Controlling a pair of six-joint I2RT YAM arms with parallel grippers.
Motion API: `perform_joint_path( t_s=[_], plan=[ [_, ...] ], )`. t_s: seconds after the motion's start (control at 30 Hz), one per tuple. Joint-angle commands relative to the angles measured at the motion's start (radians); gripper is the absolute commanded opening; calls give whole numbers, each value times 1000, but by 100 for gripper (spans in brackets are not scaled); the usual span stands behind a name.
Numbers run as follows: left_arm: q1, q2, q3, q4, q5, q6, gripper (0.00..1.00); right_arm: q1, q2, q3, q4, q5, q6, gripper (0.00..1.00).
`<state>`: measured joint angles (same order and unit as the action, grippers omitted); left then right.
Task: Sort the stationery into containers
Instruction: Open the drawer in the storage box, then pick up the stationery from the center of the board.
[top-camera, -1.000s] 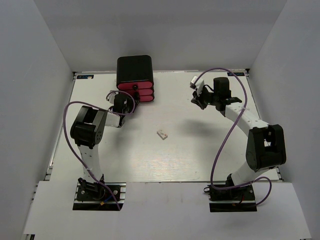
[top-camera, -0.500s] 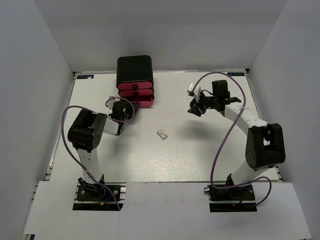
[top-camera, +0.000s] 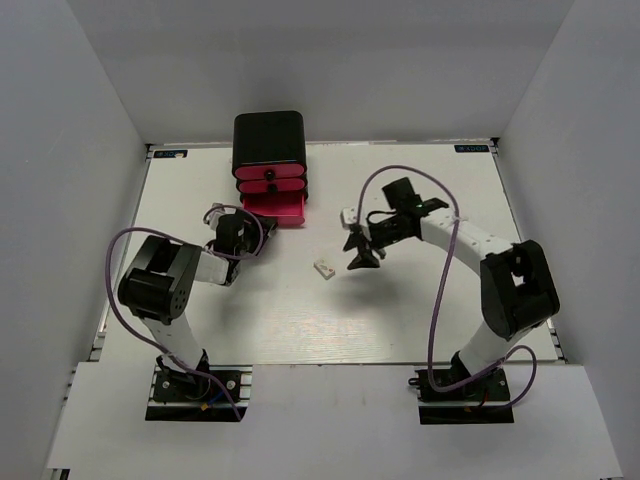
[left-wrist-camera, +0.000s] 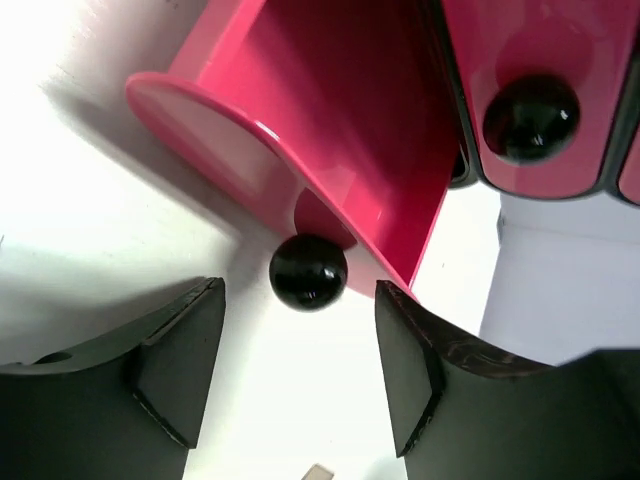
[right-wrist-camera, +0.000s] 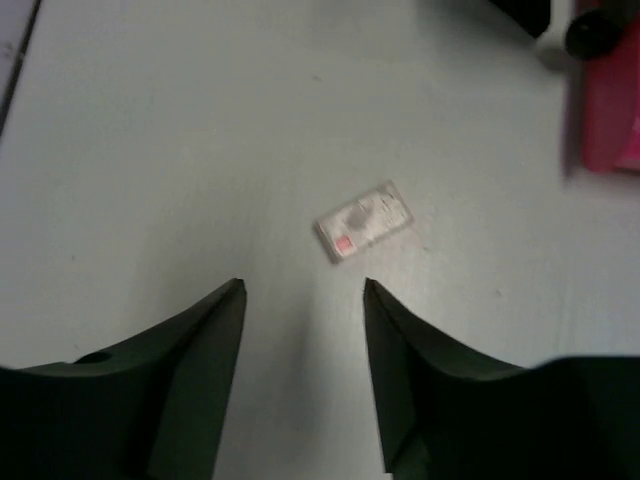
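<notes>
A small white eraser (top-camera: 324, 268) with a red mark lies flat on the table, also seen as the eraser (right-wrist-camera: 364, 220) just ahead of my right gripper (right-wrist-camera: 303, 292). That right gripper (top-camera: 360, 257) hovers to its right, open and empty. The black cabinet (top-camera: 268, 135) holds three pink-red drawers, and the bottom drawer (top-camera: 276, 208) is pulled out. My left gripper (left-wrist-camera: 300, 335) is open, its fingers apart on either side of that drawer's black knob (left-wrist-camera: 308, 271), not touching it. In the top view the left gripper (top-camera: 246, 226) sits at the drawer's left front.
The upper two drawers (left-wrist-camera: 535, 70) are shut, two round knobs (left-wrist-camera: 530, 117) showing. White walls enclose the table (top-camera: 300, 320) on three sides. A purple cable loops over each arm.
The bottom drawer has slid out with the left gripper, which then let go of the knob and opened. The right arm swung left and nearer, toward the eraser, and its jaws opened.
</notes>
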<state>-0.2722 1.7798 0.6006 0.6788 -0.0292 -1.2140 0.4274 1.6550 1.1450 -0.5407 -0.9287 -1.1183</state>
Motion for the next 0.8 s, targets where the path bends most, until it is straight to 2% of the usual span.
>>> perform_joint_path(
  t_s=[0.0, 0.07, 0.1, 0.17, 0.2, 0.23, 0.27, 0.33, 0.37, 0.4, 0.43, 0.5, 0.6, 0.77],
  plan=[
    [2, -103, -16, -48, 8, 68, 72, 111, -20, -36, 115, 60, 233, 53],
    [2, -131, -27, -59, 20, 102, 73, 164, -41, -77, 265, 112, 335, 52],
    [2, -143, -27, -79, 20, 116, 74, 194, -46, -99, 293, 202, 435, 52],
    [11, -187, -38, -111, 41, 161, 74, 228, -32, -105, 346, 264, 613, 52],
    [11, -206, -38, -123, 41, 188, 74, 241, -28, -110, 382, 343, 673, 52],
    [11, -224, -29, -149, 41, 246, 74, 246, -14, -99, 380, 390, 772, 45],
    [-1, -273, -28, -221, 41, 280, 74, 249, -9, -99, 392, 449, 814, 44],
    [-1, -330, -16, -304, 41, 342, 75, 263, -8, -116, 433, 533, 927, 50],
    [-1, -394, -47, -315, 41, 343, 75, 273, -12, -122, 458, 598, 951, 54],
    [-1, -433, -65, -315, 20, 359, 75, 275, -14, -132, 487, 611, 971, 64],
    [-1, -474, -82, -343, 11, 370, 75, 280, -12, -130, 499, 631, 1003, 66],
    [-1, -596, -128, -378, -9, 380, 78, 292, 20, -116, 496, 665, 1022, 66],
    [-1, -701, -160, -458, -35, 401, 84, 310, 64, -96, 487, 679, 1041, 64],
    [-1, -909, -215, -599, -72, 401, 84, 356, 98, -99, 505, 732, 1052, 63]
  ],
)
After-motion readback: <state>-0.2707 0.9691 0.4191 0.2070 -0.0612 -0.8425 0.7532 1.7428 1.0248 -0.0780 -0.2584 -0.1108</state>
